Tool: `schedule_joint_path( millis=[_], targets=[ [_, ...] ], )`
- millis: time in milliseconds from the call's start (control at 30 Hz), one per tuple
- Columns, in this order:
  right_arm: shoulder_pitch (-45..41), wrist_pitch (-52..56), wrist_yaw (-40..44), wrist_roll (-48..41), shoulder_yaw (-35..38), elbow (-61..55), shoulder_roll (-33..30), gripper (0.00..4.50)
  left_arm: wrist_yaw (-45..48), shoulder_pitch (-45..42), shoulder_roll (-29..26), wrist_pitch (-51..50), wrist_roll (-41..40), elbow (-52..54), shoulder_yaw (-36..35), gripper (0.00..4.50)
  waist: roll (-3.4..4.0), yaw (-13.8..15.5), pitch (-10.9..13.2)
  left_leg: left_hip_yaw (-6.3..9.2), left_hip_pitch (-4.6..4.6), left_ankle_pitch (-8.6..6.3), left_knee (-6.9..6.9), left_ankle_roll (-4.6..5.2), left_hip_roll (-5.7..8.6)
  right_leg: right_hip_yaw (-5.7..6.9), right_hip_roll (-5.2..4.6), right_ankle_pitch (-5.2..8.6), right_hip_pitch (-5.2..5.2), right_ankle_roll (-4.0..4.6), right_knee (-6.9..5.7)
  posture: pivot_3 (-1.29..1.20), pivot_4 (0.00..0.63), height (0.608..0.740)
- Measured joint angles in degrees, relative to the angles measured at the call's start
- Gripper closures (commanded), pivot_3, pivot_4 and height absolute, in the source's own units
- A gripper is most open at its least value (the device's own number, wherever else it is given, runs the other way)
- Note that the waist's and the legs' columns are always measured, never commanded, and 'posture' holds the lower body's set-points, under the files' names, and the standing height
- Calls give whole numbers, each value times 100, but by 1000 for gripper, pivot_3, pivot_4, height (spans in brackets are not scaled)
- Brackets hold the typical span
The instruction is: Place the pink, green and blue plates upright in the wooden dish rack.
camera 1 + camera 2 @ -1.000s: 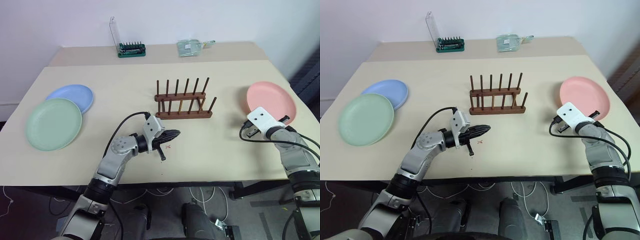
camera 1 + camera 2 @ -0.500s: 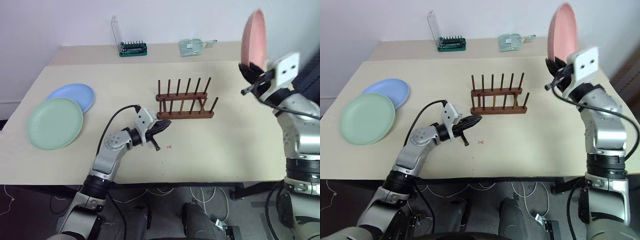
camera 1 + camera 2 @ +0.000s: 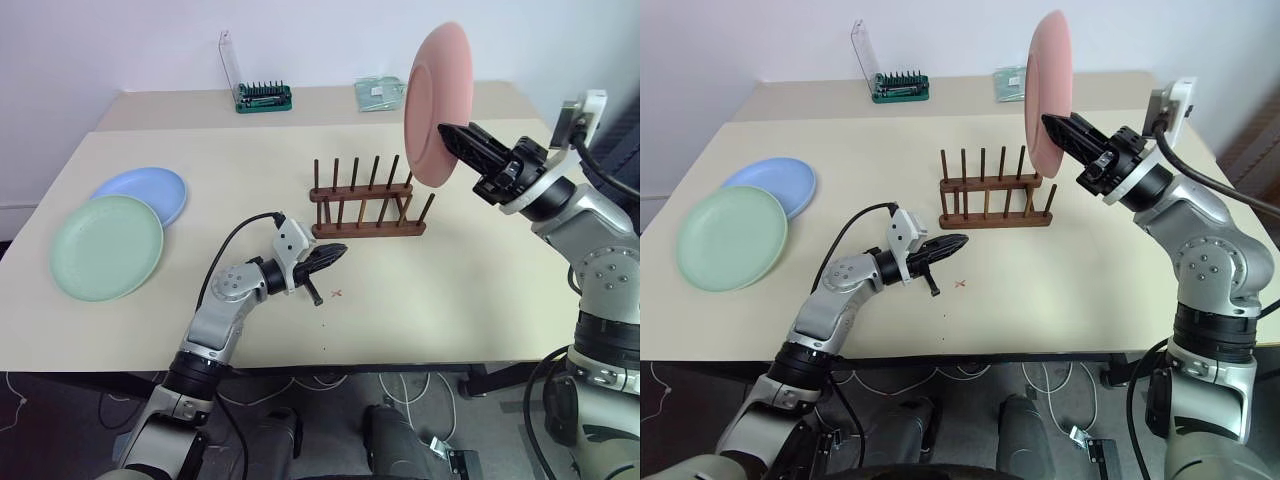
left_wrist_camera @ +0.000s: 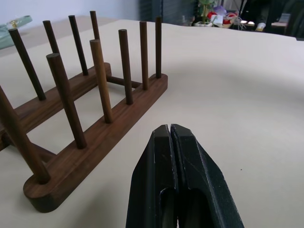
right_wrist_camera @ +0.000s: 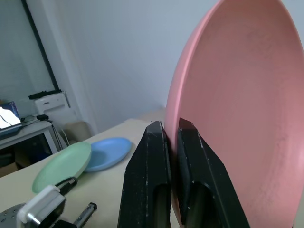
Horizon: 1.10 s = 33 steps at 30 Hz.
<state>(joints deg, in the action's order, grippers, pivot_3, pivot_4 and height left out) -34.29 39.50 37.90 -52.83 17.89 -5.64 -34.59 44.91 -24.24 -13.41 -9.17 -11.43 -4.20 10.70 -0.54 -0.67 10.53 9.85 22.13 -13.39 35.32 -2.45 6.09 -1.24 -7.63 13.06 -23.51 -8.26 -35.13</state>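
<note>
The pink plate (image 3: 438, 100) hangs upright in the air above the right end of the wooden dish rack (image 3: 365, 200), and my right gripper (image 3: 445, 133) is shut on its lower rim. In the right wrist view the fingers (image 5: 147, 156) pinch the rim of the pink plate (image 5: 237, 95). The rack holds nothing between its pegs. My left gripper (image 3: 338, 251) is shut and empty, just in front of the rack's left end, pointing right, past the rack's front. The green plate (image 3: 107, 246) lies flat at the table's left, with the blue plate (image 3: 145, 192) tucked partly under it.
A green tool holder (image 3: 262, 95) with a clear panel and a clear packet (image 3: 380, 93) sit on the far table. A small red mark (image 3: 338, 293) is on the tabletop in front of the rack.
My right gripper lifted the pink plate off the table's right side, tipped it upright and carried it left over the rack. The left gripper stayed almost still.
</note>
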Motion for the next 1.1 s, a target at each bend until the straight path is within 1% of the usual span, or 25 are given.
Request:
schedule_joint_path(
  millis=[133, 267, 400, 500, 533, 567, 633, 733, 867, 1000, 1100],
  targets=[
    [-41, 36, 117, 33, -136, 300, 12, 4445, 1, 107, 0, -6, 1, 50, 31, 4500, 0, -5, 0, -2, 3, 0, -1, 0, 0, -1, -1, 0, -5, 0, -1, 0, 150, 740],
    [-396, 131, 145, 99, -177, 791, 74, 4445, 0, 122, -3, -24, 2, 76, 70, 4500, 1, -9, 0, -3, 3, 0, 1, 0, 0, -2, 0, -1, -5, 1, -2, 0, 150, 740],
    [-730, 248, -65, 114, -126, 1376, 232, 4445, -5, 125, -4, -28, 4, 94, 102, 4500, 1, -7, 0, -3, 4, 0, 1, 0, 0, -2, 0, -1, -6, 1, -3, 0, 150, 740],
    [-819, 369, -159, 116, -87, 1606, 239, 3455, -13, 126, -6, -29, 7, 94, 105, 4500, 1, -2, 0, -2, 6, 0, 0, 0, 0, -2, 0, -1, -8, 1, -2, 0, 150, 740],
    [-819, 390, -158, 115, -87, 1608, 243, 3038, -14, 125, -6, -30, 7, 94, 105, 4500, 1, -5, 0, -3, 8, 0, -1, 0, 0, -2, -1, -1, -11, 1, -2, 0, 150, 740],
    [-819, 397, -158, 115, -86, 1608, 247, 2489, -15, 125, -6, -30, 8, 94, 107, 4500, 1, -8, 0, -3, 9, 0, -1, 0, 0, -2, -1, -1, -13, 1, -3, 0, 150, 740],
    [-819, 402, -157, 115, -86, 1607, 249, 1573, -20, 125, -5, -31, 10, 94, 109, 4500, 1, -8, 0, -3, 9, 0, 0, 0, 0, -2, 0, -1, -13, 1, -3, 0, 150, 740],
    [-819, 368, -180, 208, -87, 1593, 255, 55, -29, 125, -6, -31, 15, 94, 115, 4500, 1, -6, 0, -3, 9, 0, 0, 0, 0, -2, 0, -1, -13, 1, -3, 0, 150, 740],
    [-819, 75, -321, 483, -87, 1584, 263, 20, -36, 125, -7, -31, 17, 94, 143, 4500, 1, -6, 0, -3, 9, 0, 0, 0, 0, -2, 0, -1, -13, 1, -3, 0, 150, 740],
    [-839, -785, -793, 1229, 6, 1683, 214, 20, -103, 125, -5, -15, 28, 94, 147, 4500, 1, -3, 0, -4, 10, 0, 0, -1, 2, -2, -1, -1, -14, 0, -4, 0, 150, 740],
    [-815, -1232, -882, 1646, 84, 1558, 33, 20, -335, 101, 44, 90, 67, 56, 59, 4500, 3, -2, 1, -4, 15, 1, 0, -1, 2, -3, -1, -2, -19, 0, -4, 0, 150, 740]
  ],
)
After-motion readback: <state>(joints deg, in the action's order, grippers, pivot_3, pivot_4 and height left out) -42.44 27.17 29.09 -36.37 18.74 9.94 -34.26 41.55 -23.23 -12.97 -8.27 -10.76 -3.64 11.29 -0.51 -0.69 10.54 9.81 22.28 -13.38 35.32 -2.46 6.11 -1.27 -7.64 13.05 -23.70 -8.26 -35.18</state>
